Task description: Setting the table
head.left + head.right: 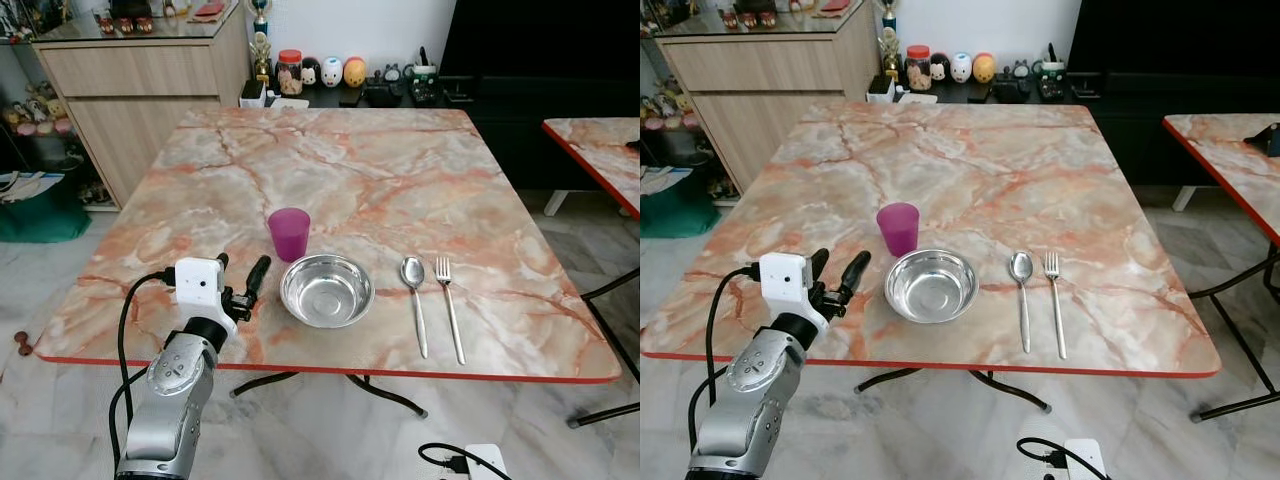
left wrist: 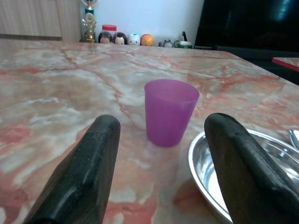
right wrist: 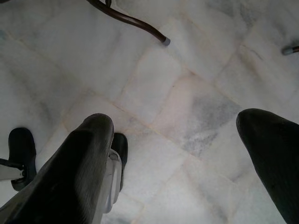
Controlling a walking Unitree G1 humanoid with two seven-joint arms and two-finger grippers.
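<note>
Standing upright on the table (image 1: pixel 420 170): purple cup (image 1: pixel 289 234), just behind the steel bowl (image 1: pixel 327 290). Right of that, spoon (image 1: pixel 415 300) and fork (image 1: pixel 449 305) side by side. Near the front edge, left gripper (image 1: pixel 240 283) spread wide, empty, aimed at cup. Right gripper (image 3: pixel 187 158) agape over floor (image 3: pixel 187 93), empty. No legible writing.

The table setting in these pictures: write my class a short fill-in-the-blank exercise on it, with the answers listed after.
1. The cup behind the steel bowl is ____ in colour.
2. Directly right of the bowl lies the ____, and the fork lies beyond it.
3. The left gripper hovers over the marble table with its fingers ____.
4. The right gripper points down at the ____.

Answers: purple; spoon; open; floor
</note>
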